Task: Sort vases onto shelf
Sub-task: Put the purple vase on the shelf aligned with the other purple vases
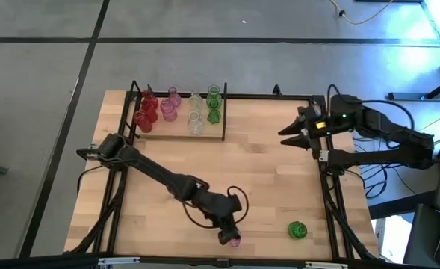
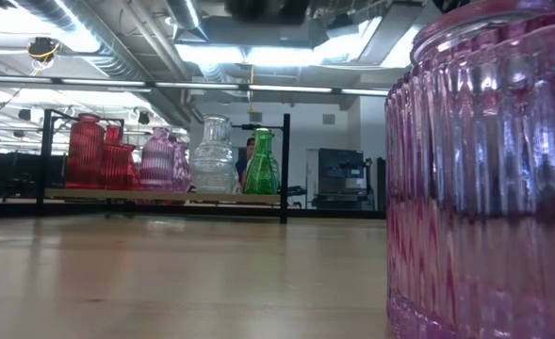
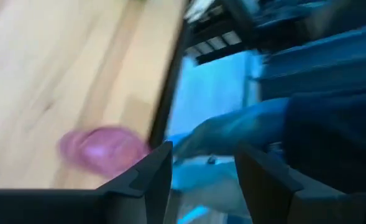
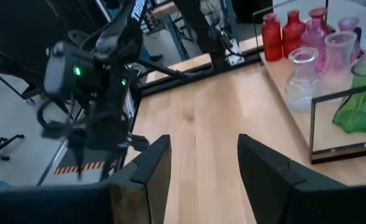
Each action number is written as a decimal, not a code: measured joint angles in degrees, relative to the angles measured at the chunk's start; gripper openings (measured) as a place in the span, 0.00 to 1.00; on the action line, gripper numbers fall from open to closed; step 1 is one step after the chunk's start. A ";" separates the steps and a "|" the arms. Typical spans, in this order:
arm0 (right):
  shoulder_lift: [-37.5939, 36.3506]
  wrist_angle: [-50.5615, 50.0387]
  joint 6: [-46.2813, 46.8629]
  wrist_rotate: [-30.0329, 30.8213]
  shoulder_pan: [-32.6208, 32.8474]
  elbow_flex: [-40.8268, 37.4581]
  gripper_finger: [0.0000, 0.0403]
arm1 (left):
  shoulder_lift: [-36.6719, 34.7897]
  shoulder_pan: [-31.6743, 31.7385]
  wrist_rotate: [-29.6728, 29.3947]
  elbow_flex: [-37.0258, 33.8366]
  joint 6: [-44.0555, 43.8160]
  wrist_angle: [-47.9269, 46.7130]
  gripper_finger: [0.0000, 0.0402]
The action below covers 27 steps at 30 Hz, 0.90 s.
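A pink vase (image 1: 234, 240) stands upright on its base near the table's near edge, and looms close in the low view (image 2: 484, 179). My left gripper (image 1: 225, 235) is open right beside it. In the left wrist view the vase (image 3: 99, 149) sits outside one finger (image 3: 151, 174), not in the gap. A green vase (image 1: 297, 230) rests on the table to the right. The shelf (image 1: 176, 133) at the far left carries red, pink, clear and green vases (image 2: 211, 155). My right gripper (image 1: 288, 136) is open and empty at the far right. My left gripper is next to the pink vase, whose body (image 3: 117, 152) lies by the outer side of one finger. I cannot tell whether the finger touches it.
Black metal rails run along the table's edges (image 1: 330, 194). The bare wooden tabletop (image 1: 264, 179) stretches between the shelf and the near edge. A person shows far off in the room behind the shelf (image 2: 249, 151).
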 joint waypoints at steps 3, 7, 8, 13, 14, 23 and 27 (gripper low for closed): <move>-0.96 0.06 -0.02 0.00 0.00 0.00 0.42 | 1.40 0.00 -0.02 3.02 -2.08 -10.46 0.42; -1.20 0.21 0.02 0.53 0.00 0.00 0.42 | 1.97 0.18 0.14 3.89 -3.83 -17.12 0.42; -1.21 0.24 0.02 0.55 0.00 0.00 0.42 | 1.97 0.29 0.00 3.89 -4.53 -17.53 0.42; -1.22 0.28 -0.11 0.44 0.00 0.00 0.42 | 2.94 1.69 0.61 3.89 -9.54 -19.79 0.42; -1.22 0.28 -0.21 0.44 0.00 0.00 0.42 | 3.34 1.90 1.01 3.89 -10.70 -18.99 0.42; -1.22 0.44 -0.79 0.40 0.00 0.00 0.42 | 7.35 1.37 6.88 3.89 -18.82 -9.08 0.42; -1.22 0.45 -0.79 0.38 0.00 0.00 0.42 | 7.69 0.51 7.18 3.89 -20.25 -10.56 0.42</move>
